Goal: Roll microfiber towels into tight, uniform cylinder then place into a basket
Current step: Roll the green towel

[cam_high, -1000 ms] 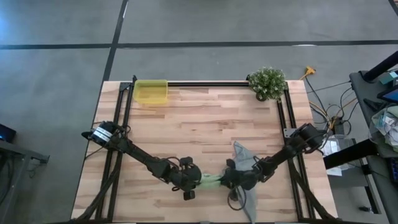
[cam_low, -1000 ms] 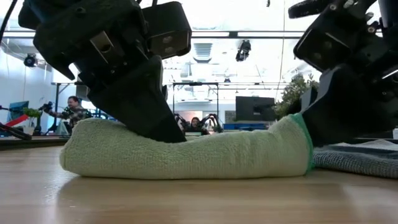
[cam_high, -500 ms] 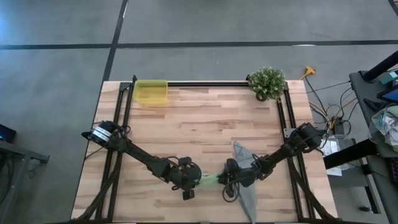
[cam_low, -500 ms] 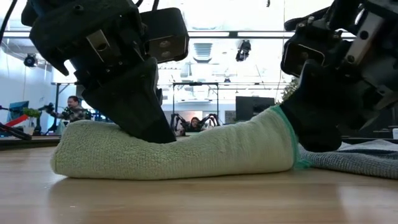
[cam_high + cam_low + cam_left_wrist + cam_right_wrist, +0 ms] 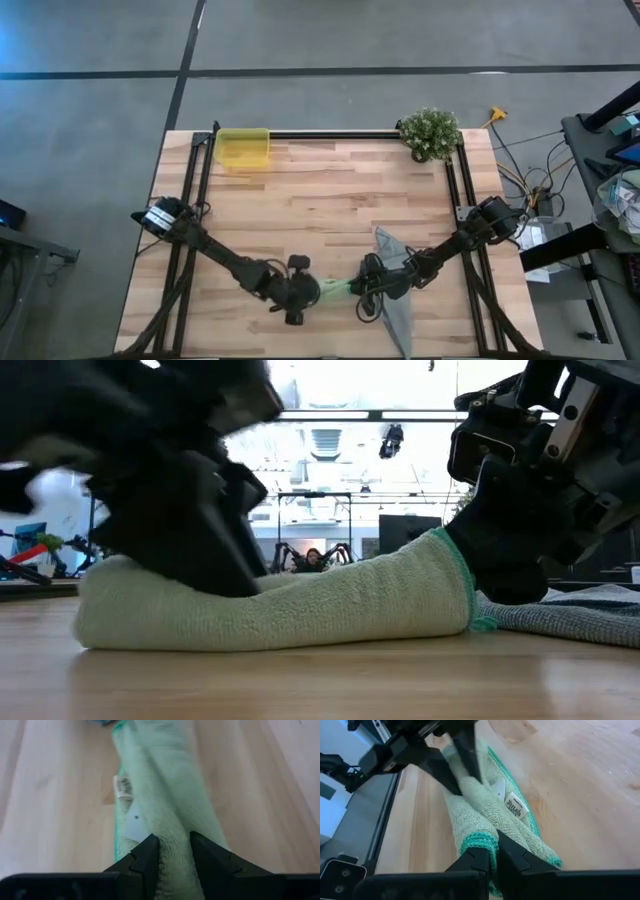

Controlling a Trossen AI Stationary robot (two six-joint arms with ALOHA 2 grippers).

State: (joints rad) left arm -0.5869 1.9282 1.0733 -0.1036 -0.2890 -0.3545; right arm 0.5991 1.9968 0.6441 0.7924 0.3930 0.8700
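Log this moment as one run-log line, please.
left claw: part open around green towel | right claw: shut on green towel | basket: no towel inside

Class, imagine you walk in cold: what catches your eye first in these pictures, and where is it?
First, the rolled green towel lying at the table's near edge, with the left gripper part open around one end and the right gripper shut on the other. Next, the grey towel spread flat under the right arm. Far back sit the yellow basket and a potted plant.
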